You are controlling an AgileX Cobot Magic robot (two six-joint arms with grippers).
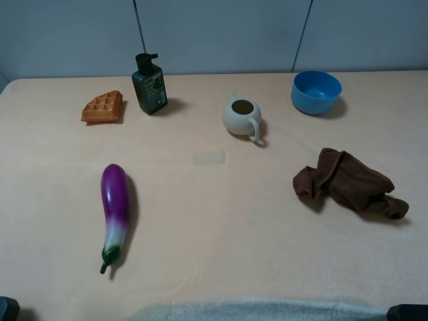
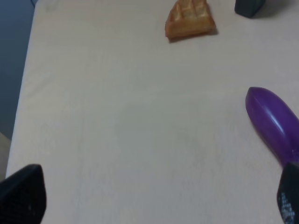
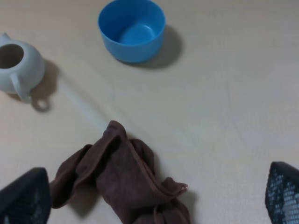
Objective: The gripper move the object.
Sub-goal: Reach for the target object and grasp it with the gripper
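Observation:
The bright-blue bowl [image 1: 316, 91] stands upright and empty at the back right of the table. It also shows in the right wrist view [image 3: 132, 29], far ahead of my right gripper [image 3: 154, 196]. That gripper is open and empty, with its black fingertips [image 3: 25, 198] wide apart and high over a brown cloth [image 3: 121, 182]. My left gripper [image 2: 154, 200] is open and empty over bare table at the front left, with the eggplant [image 2: 273, 121] beside one fingertip [image 2: 289, 196]. In the high view only dark bits of the arms show at the bottom corners.
A cream teapot [image 1: 242, 117] stands left of the bowl. The crumpled brown cloth [image 1: 348, 184] lies in front of the bowl. A waffle [image 1: 103, 107] and a dark pump bottle [image 1: 150, 85] sit at the back left. A purple eggplant [image 1: 115, 210] lies at the front left.

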